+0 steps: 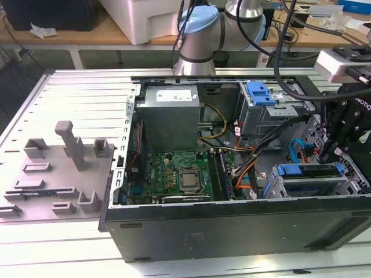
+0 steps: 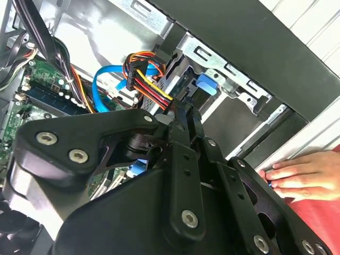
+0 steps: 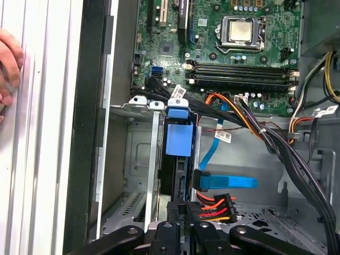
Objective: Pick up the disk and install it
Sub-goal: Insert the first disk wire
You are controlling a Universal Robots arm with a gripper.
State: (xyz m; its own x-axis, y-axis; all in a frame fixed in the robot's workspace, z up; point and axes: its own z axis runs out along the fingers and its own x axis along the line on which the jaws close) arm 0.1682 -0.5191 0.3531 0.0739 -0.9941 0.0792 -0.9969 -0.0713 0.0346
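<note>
The disk stands on edge in a slot of the grey drive cage, its blue carrier frame facing the wrist camera. In the exterior view the disk shows as a dark strip with blue ends along the top of the cage, at the computer case's front corner on the exterior view's right. My black gripper hangs over the strip's right end. In both wrist views the gripper has its fingers nearly closed, tips right at the disk's end. Most likely the disk's edge is held between them.
Orange, yellow and red power wires and a blue flat data cable lie beside the fingers. A person's hand rests outside the case wall. The case also holds a motherboard, a power-supply box and a second cage.
</note>
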